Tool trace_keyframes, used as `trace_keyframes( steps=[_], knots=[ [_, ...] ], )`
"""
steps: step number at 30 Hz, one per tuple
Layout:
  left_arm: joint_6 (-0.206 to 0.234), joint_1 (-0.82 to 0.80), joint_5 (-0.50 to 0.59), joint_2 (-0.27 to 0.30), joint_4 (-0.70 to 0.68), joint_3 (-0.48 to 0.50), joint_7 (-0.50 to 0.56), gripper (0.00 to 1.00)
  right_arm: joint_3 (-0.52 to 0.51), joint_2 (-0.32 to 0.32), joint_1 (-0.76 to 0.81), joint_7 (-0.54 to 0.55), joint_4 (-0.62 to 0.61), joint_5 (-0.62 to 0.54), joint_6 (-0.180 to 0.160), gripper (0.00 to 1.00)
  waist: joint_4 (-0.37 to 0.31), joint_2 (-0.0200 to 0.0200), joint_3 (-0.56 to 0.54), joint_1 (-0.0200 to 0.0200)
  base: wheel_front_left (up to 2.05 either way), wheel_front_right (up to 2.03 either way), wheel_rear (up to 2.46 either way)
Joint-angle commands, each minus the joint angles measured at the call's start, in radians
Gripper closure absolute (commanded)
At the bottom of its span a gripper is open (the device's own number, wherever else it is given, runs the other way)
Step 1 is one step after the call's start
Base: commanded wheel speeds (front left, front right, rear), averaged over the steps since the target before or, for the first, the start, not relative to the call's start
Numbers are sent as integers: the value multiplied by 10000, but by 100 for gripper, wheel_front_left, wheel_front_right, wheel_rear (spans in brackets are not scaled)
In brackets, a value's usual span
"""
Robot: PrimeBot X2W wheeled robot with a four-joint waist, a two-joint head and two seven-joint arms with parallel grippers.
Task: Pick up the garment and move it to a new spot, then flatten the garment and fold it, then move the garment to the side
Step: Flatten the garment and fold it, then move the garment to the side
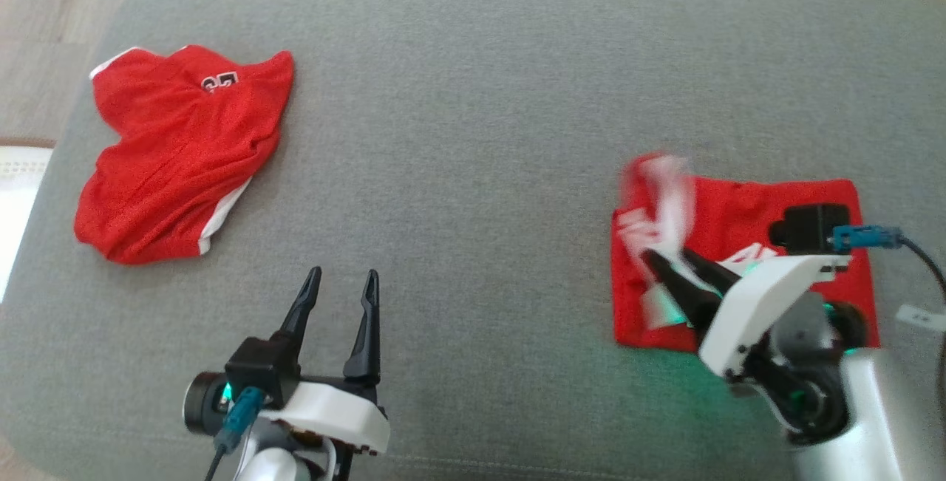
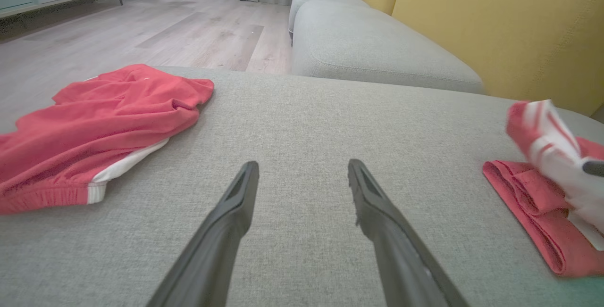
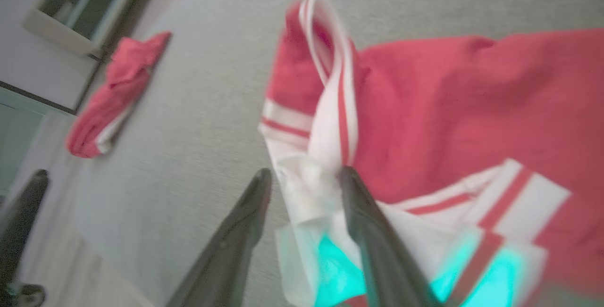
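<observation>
My right tool [image 1: 665, 256] stands over the folded red garment [image 1: 746, 207] on the right side of the grey sofa cushion [image 1: 458, 134]. Its two dark fingers sit on either side of a raised strip of white-and-red trim [image 1: 665, 196]. In the right wrist view the trim [image 3: 330, 85] rises in a loop from between the fingers of the right tool [image 3: 304, 172], with a gap left between them. The picture is blurred, so I cannot tell whether they are pinching the cloth or only bracketing it. The rest of the garment [image 3: 448, 109] lies flat on the cushion in a rough rectangle, and green light tints the white panel nearest my wrist.

My left tool [image 1: 344, 274] hangs above bare cushion near the front edge, fingers spread and holding nothing. Seen from the left wrist, the left tool [image 2: 302, 165] points across the cushion [image 2: 302, 118], with the folded garment [image 2: 528, 194] to its right, its layered edge showing and the trim [image 2: 552, 132] lifted above it.

A second red garment [image 1: 177, 156] with a white side stripe lies crumpled at the far left of the cushion, well apart from both tools. Beyond it are the wooden floor [image 2: 141, 29] and a yellow backrest [image 2: 495, 24].
</observation>
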Motion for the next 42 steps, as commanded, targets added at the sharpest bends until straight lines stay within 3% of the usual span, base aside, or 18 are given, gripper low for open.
trace_keyframes(
  steps=[1,5,8,10,16,25,31,34,42],
  knots=[
    [66,-187,-8,-37,-269,338,-122,0,483,102,-517,-383,-377,625,75,0,-102,0,-28,0,0,0,0],
    [27,-175,118,-37,-237,379,-122,0,1357,106,-470,-1457,-458,2237,75,0,-365,0,-187,0,0,0,0],
    [20,-71,241,-37,-230,485,-122,0,1846,108,-327,-2257,-751,2540,75,0,-631,0,-372,0,0,0,0],
    [-20,19,348,-37,-236,546,-122,0,1851,108,-187,-2890,-1042,2078,75,0,-795,0,-514,0,0,0,0],
    [-85,328,483,-37,-314,769,-122,0,987,109,604,-4821,-1738,-753,75,0,-1228,0,-966,0,0,0,0],
    [-238,851,804,-37,-404,1047,-122,0,-836,-336,2177,-8369,-336,-4000,75,0,-1354,0,-1649,0,0,0,0],
    [-367,1143,860,-37,-243,1186,-122,0,-1305,-201,2614,-10047,1389,-4468,75,0,-1164,0,-1867,0,0,0,0],
    [-373,1223,857,-37,-166,1287,-122,0,-1343,-125,2540,-10263,1989,-4470,75,0,-1104,0,-1911,0,0,0,0],
    [-253,1266,779,-37,-246,1388,-122,0,-1184,-91,2361,-10293,2049,-4430,75,0,-1032,0,-1920,0,0,0,0]
  ],
)
